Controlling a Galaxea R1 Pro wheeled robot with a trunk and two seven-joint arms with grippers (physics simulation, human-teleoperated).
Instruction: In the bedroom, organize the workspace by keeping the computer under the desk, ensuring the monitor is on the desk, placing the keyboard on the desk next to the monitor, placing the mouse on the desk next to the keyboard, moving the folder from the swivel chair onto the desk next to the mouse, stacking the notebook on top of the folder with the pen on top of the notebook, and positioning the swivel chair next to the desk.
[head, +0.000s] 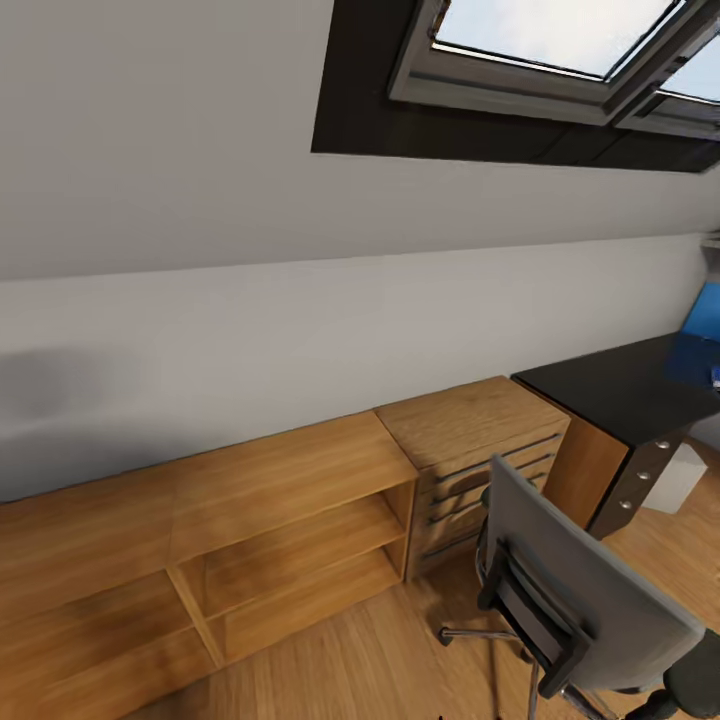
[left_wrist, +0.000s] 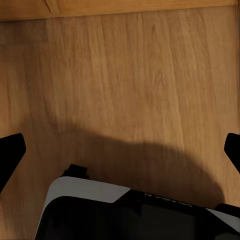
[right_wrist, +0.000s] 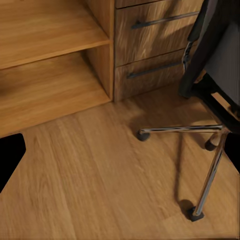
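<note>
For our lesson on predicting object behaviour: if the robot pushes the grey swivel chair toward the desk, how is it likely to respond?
The swivel chair will probably roll easily: its chrome legs end in casters resting on smooth wooden floor. Pushed high on its tall back, it may spin or tilt rather than travel straight. It looks too bulky to lift, so pushing low seems safer.

You face a sloped white wall (head: 300, 200) with a dark-framed skylight (head: 545, 40) letting in daylight. Below it, a low open wooden shelf unit (head: 230, 530) stands just beside a wooden drawer chest (head: 470, 450). Wood plank floor (right_wrist: 100, 190) throughout, shadowed in places.
</note>
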